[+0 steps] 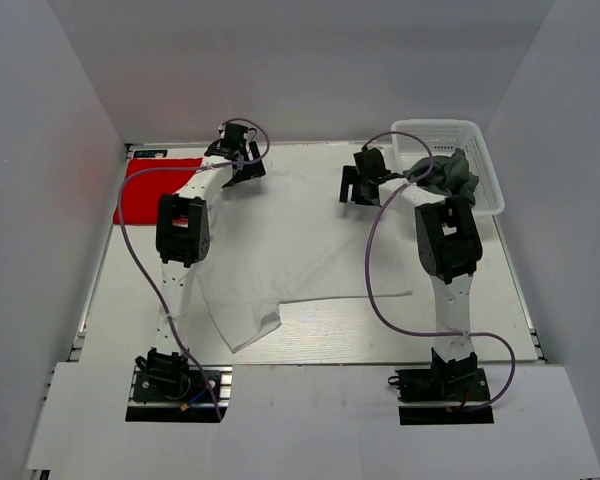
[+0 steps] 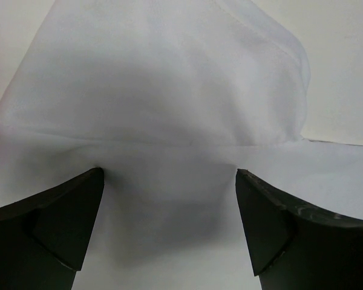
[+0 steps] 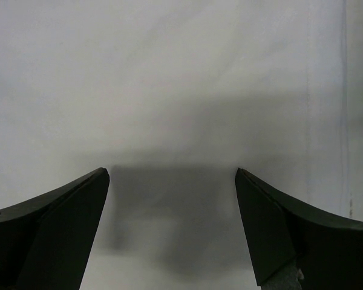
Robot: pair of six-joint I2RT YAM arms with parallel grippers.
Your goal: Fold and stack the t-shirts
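White t-shirt (image 1: pixel 280 240), red t-shirt (image 1: pixel 145 190), dark grey t-shirt (image 1: pixel 455 175), white lattice basket (image 1: pixel 480 165)

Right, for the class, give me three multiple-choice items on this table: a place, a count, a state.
1. Where is the grey shirt? A in the basket; B on the red shirt; C at the near edge.
2. How many shirts show? A one; B three; C five.
3. The left gripper is: A open; B shut on red cloth; C shut on the basket.
Answers: A, it slumps across the basket's rim; B, white shirt, red, grey; A, white cloth shows between its parted fingers.
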